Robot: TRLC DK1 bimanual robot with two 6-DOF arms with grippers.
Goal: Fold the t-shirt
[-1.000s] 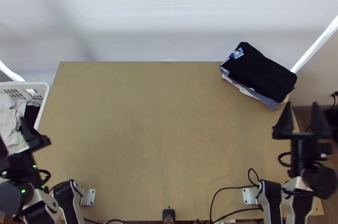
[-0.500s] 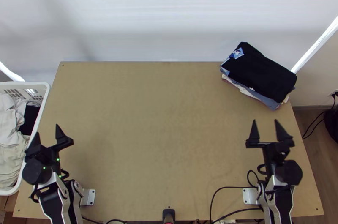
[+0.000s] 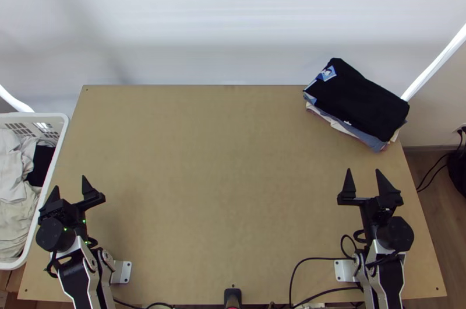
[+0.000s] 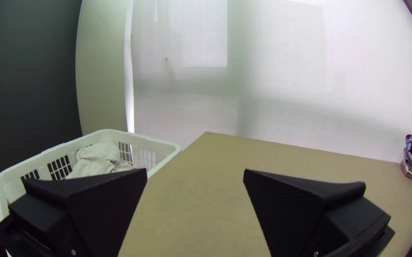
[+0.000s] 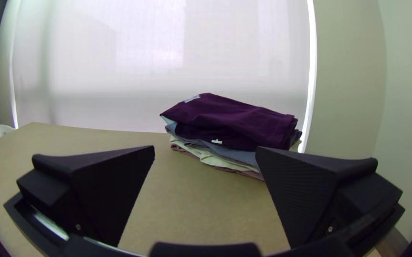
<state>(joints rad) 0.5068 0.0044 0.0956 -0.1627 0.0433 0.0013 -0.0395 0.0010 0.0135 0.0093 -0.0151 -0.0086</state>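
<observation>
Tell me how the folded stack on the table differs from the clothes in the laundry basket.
The folded stack lies in flat layers, while the basket clothes are loosely bunched. The stack has a dark garment on top; the basket clothes look mostly whitish, with one black piece. The stack sits at the table's far right corner, the basket clothes inside the white basket at its left.

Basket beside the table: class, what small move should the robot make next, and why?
Probably the left hand should move over the basket and take one piece of cloth: it is open, empty and close by, the cloth lies bunched, and the folded stack looks finished.
</observation>
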